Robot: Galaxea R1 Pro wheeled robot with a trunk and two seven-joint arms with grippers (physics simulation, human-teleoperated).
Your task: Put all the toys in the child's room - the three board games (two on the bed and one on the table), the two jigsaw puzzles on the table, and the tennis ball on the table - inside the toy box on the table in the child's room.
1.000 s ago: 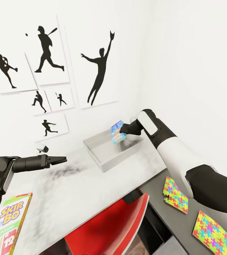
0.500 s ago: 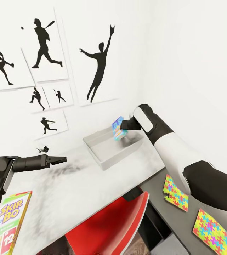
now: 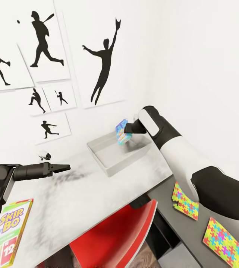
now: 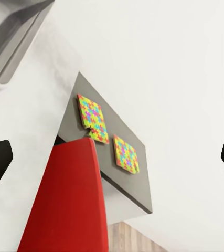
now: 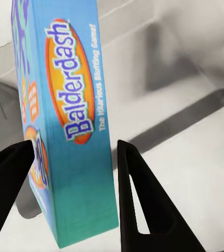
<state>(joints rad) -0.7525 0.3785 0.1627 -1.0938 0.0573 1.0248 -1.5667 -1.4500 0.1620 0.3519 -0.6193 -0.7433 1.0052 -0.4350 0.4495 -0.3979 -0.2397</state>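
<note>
A: Blue Balderdash board game point(image 3: 122, 133) is gripped edgewise by the right end effector point(image 3: 126, 131), lifted slightly since a second ago.

B: Toy box point(image 3: 108, 163) lies directly beneath (release seems near); left end effector point(image 3: 64, 168) is held open, empty.

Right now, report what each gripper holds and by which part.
The right gripper clamps the Balderdash game box by its lower end, over the toy box. The left gripper is open, holding nothing.

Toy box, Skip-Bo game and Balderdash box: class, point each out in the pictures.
Toy box point(image 3: 105, 160): head view, near outer wall.
Skip-Bo game point(image 3: 9, 232): head view, lid face.
Balderdash box point(image 5: 75, 105): right wrist view, lettered side.
</note>
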